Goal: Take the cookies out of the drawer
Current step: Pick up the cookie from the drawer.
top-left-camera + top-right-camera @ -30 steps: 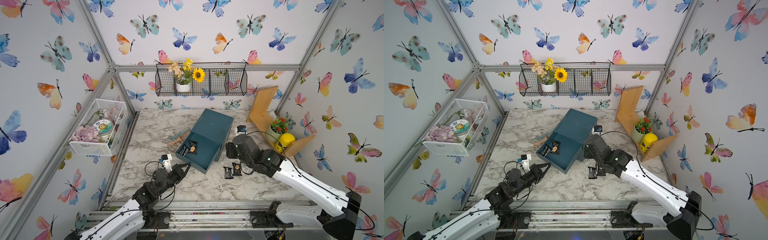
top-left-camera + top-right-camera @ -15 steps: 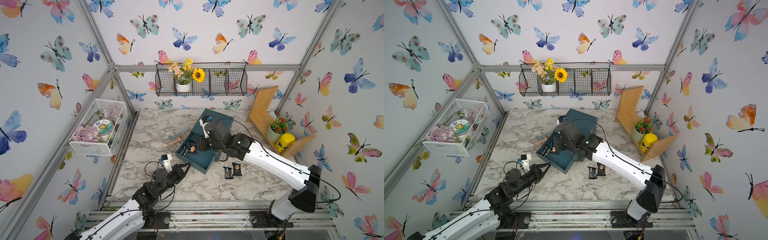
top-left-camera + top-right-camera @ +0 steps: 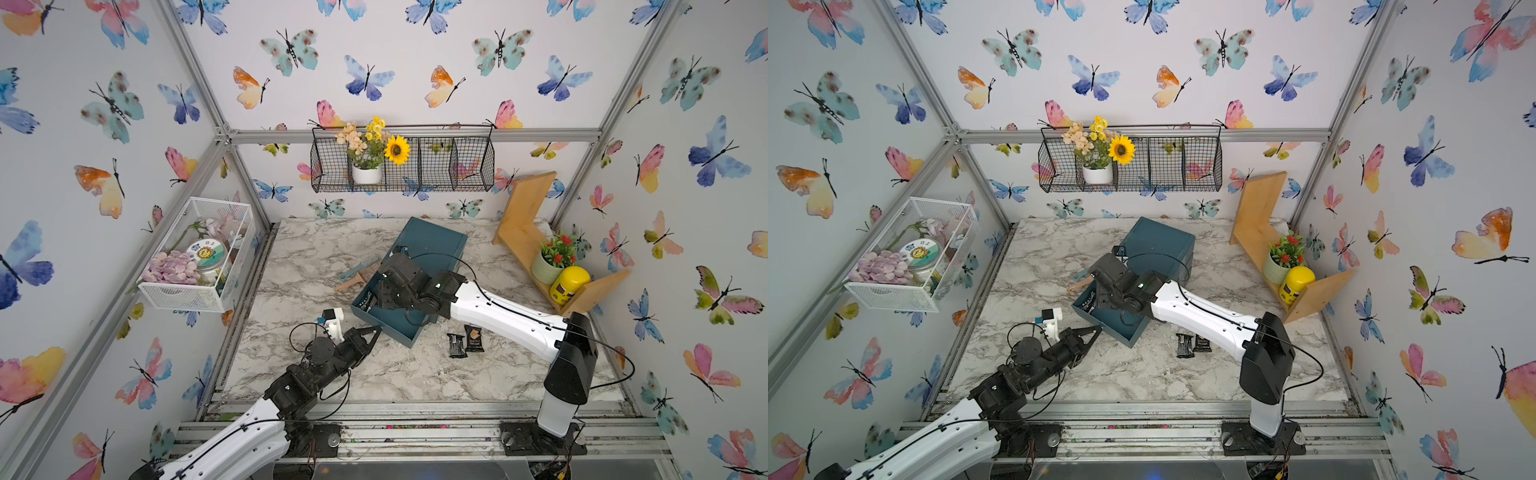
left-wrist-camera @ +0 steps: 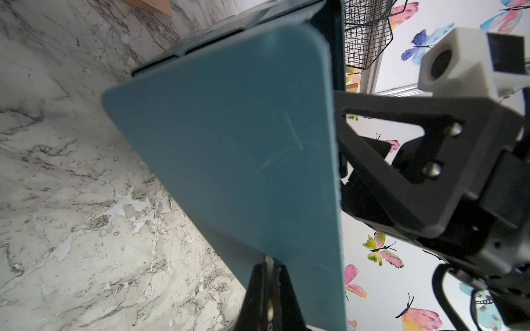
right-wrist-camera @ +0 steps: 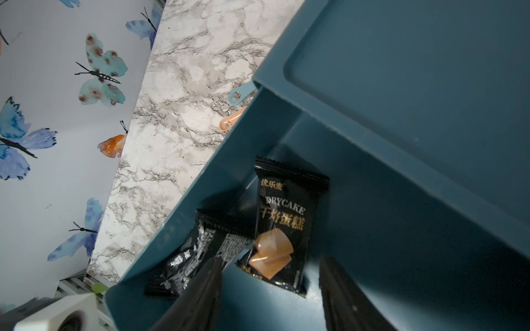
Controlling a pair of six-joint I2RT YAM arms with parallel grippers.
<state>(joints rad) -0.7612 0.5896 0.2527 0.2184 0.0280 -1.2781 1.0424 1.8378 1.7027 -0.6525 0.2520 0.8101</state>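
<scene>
**Right end effector** (image 5: 271,262): jaws parted and holding nothing, set inside the open teal drawer (image 5: 372,229). Its dark fingers (image 5: 200,295) stand either side of the near end of a black cookie packet (image 5: 282,226) printed with a tan biscuit. A second black packet (image 5: 195,258) lies face down just beside it, against the drawer's side wall.

**Left end effector** (image 4: 268,282): jaws closed together, tips at the edge of the drawer's front panel. Whether they pinch that panel cannot be told.

In both top views, two more black packets (image 3: 465,343) (image 3: 1192,344) lie side by side on the marble table (image 3: 311,266), near the drawer's front corner and beside the right arm (image 3: 507,320). The drawer projects from a teal cabinet (image 3: 432,245).
</scene>
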